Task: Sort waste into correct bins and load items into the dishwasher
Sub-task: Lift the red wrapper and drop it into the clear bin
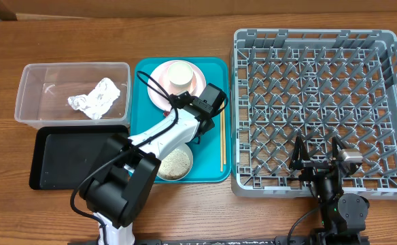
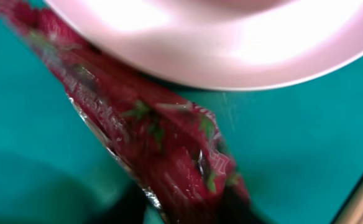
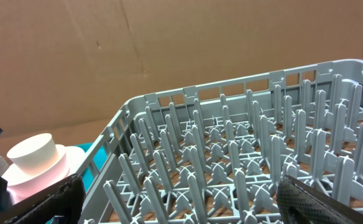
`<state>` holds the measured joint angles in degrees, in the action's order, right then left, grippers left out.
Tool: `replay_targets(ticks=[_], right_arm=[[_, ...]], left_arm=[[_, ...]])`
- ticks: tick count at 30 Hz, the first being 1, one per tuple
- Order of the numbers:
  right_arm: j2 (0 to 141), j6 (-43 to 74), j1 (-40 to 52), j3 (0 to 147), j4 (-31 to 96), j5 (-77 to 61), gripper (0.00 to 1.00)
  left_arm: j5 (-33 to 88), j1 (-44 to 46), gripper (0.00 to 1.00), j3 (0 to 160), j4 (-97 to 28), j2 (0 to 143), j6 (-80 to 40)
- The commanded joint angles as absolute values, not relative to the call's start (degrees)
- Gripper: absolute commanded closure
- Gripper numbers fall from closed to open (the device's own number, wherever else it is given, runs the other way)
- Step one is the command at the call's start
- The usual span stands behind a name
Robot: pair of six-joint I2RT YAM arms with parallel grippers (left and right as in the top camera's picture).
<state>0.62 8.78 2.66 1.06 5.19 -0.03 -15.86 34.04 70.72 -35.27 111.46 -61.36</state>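
Observation:
My left gripper [image 1: 179, 103] is low over the teal tray [image 1: 212, 68], beside the pink dish [image 1: 156, 90]. In the left wrist view it is shut on the red snack wrapper [image 2: 163, 143], which lies just below the pink dish's rim [image 2: 231, 50]. A small white cup [image 1: 181, 75] stands on the pink dish. White rice scraps [image 1: 175, 162] lie in a pale round bowl at the tray's front. Wooden chopsticks [image 1: 221, 139] lie along the tray's right side. The crumpled napkin [image 1: 95, 99] is in the clear tub [image 1: 32, 75]. My right gripper [image 1: 317, 167] is open and empty over the grey rack's front [image 1: 253, 184].
The black tray [image 1: 69, 160] lies in front of the clear tub, left of the teal tray. The rack's upright pegs [image 3: 231, 149] fill the right wrist view, with the cup [image 3: 35, 155] beyond its left wall. My left arm crosses the teal tray diagonally.

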Motion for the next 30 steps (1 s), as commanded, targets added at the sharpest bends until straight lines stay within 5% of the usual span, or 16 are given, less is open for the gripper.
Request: replay_targets(ticks=[1,12,30], right_arm=[[0.16,8.73,2.50,0.45,4.82,-0.08,0.00],[0.19,8.73,2.50,0.45,4.82,-0.05,0.00],[0.16,8.73,2.50,0.45,4.82,-0.08,0.00]], left_arm=[[-16.01,32.97,0.90,70.24,-35.59,111.55,-55.72],[-20.08,29.06,0.96,82.08,-48.95,98.28,-52.64],[-20.97,2.02,0.89,81.69,-54.08,95.96,-41.69]])
